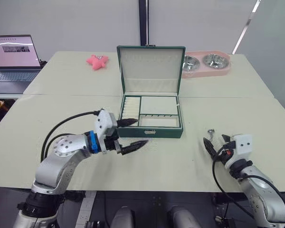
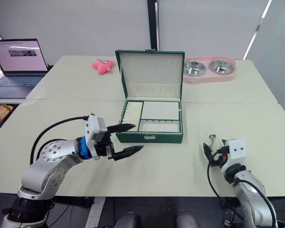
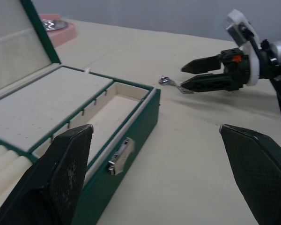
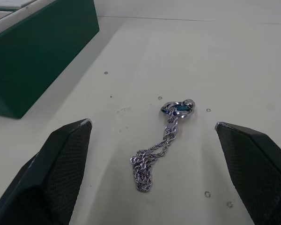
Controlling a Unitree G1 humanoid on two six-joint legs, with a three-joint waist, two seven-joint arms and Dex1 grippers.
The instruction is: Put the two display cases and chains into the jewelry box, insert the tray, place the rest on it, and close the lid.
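Right wrist view has the right end effector (image 4: 152,154) spread open over a chain (image 4: 161,143) lying on the table (image 4: 253,61) near the jewelry box (image 1: 151,121), tray in; thin links could slip out, while the open left end effector (image 1: 132,134) crowds the box front.

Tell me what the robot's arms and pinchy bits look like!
Both arms are chunky, silver-grey metal with black cables looping along them. Each wrist carries a white block. The left tool sits past a bright blue ring and has two black pointed fingers. The right tool has the same black fingers and a small orange mark near its base. Up close, the finger pads look finely textured.
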